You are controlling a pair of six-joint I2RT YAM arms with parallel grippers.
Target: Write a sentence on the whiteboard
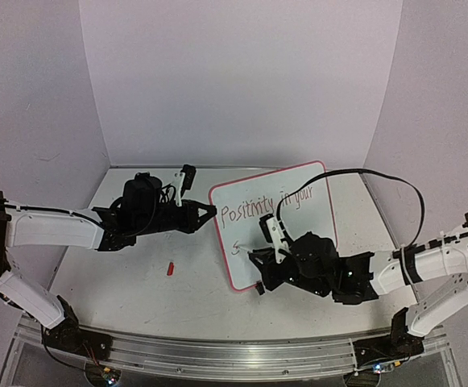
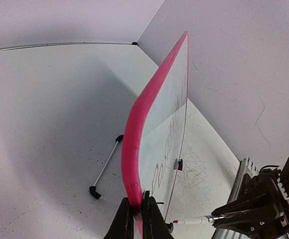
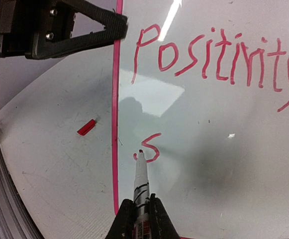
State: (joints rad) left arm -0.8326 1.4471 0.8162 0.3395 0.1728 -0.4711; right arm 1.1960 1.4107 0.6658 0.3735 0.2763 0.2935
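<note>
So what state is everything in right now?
whiteboard: standing tilted, edge gripped.
sentence: unfinished, "Positivity in your" plus an "S".
marker: uncapped, tip at the "S".
red cap: lying loose on the table.
left tool: shut on whiteboard.
right tool: shut on marker.

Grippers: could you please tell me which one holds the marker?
The right gripper, marker tip at the red S; the left gripper clamps the whiteboard by its edge.

Both arms stretch inward, left tool (image 1: 211, 210) and right tool (image 1: 255, 258) each clamped tight.
</note>
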